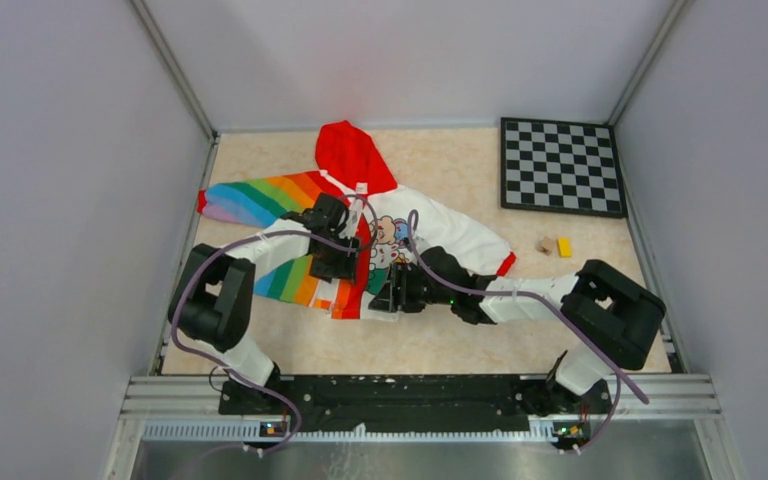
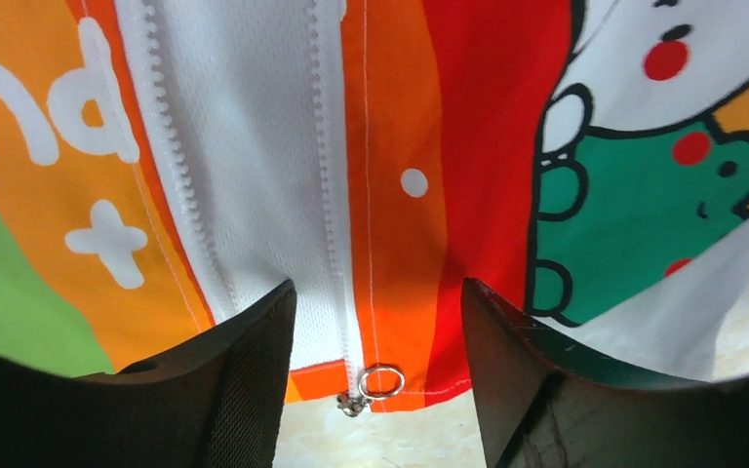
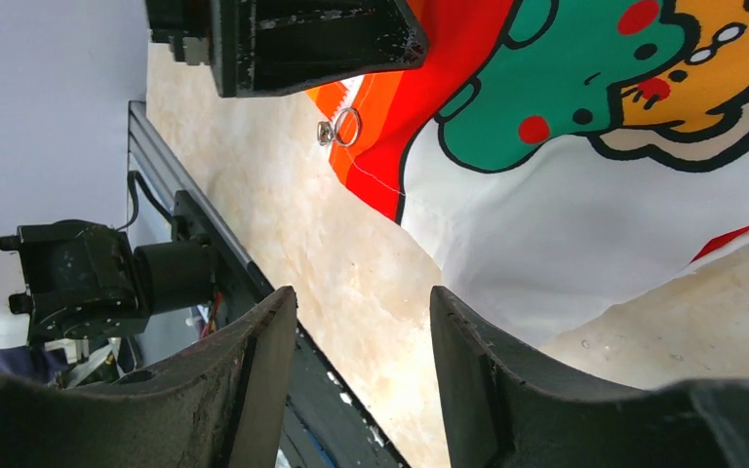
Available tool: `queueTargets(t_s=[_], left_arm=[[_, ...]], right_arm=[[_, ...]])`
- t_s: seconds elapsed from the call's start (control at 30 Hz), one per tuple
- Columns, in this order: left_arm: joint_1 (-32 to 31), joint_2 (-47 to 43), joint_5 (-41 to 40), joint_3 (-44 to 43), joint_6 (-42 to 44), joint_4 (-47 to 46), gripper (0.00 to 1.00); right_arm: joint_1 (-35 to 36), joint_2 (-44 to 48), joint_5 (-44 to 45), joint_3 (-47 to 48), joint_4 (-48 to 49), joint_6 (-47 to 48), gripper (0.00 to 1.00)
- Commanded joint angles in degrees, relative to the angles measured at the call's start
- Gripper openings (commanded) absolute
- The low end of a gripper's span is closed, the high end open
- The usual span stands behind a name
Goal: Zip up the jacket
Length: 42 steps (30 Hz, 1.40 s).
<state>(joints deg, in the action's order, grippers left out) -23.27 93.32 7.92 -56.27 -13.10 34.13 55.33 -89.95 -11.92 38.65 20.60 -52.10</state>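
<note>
Since the jacket point(image 1: 260, 195) lies on the desk point(image 1: 460, 160) with its hood point(image 1: 352, 150) far and hem point(image 2: 410, 385) near, its zip point(image 2: 171, 166) runs away from the arms. At the hem, the ring pull point(image 2: 380, 382) sits just on the near side of the spread fingers of the left pincer point(image 2: 378, 292), which is nearer. The right pincer point(image 3: 363, 297), also spread and empty, hovers just beside.

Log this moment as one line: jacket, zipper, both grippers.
jacket: unzipped | pull ring: at bottom hem | left gripper: open, ring just on near side of jaws | right gripper: open, empty, beside hem
</note>
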Motion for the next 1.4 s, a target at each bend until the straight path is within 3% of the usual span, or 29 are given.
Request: queueTargets(t_s=[0.0, 0.17, 0.4, 0.73, 0.97, 1.03, 1.1, 1.37], left_arm=[[0.53, 2.84, 0.58, -2.64, 1.53, -0.74, 0.64], [0.51, 4.04, 1.76, -3.50, 2.03, -1.32, 0.55], [0.57, 2.35, 3.55, -2.40, 1.47, -2.44, 0.26], [0.50, -4.79, 5.83, -1.91, 0.70, -1.89, 0.15], [0.57, -8.38, 7.71, -1.33, 0.10, -2.13, 0.04], [0.51, -7.95, 6.79, -0.88, 0.24, -2.27, 0.09], [0.58, -6.43, 4.12, -0.73, 0.38, -1.82, 0.37], [0.52, 2.12, 0.77, -2.43, 1.30, -1.26, 0.34]], right_arm=[[0.13, 2.68, 1.90, -0.16, 2.08, 1.40, 0.52], [0.13, 2.76, 3.05, 0.26, 1.79, 2.49, 0.52], [0.18, -0.27, 3.63, 3.83, 1.27, 3.49, 0.51], [0.24, -4.90, 4.65, 6.10, 10.60, 1.92, 0.40], [1.60, -10.44, 7.66, 5.48, 19.91, 0.02, 0.40], [1.75, -10.86, 9.20, 4.83, 20.65, -0.54, 0.39], [1.73, -10.50, 10.72, 3.39, 21.99, -0.84, 0.38], [1.79, -10.92, 10.35, 1.99, 23.74, -0.53, 0.37]])
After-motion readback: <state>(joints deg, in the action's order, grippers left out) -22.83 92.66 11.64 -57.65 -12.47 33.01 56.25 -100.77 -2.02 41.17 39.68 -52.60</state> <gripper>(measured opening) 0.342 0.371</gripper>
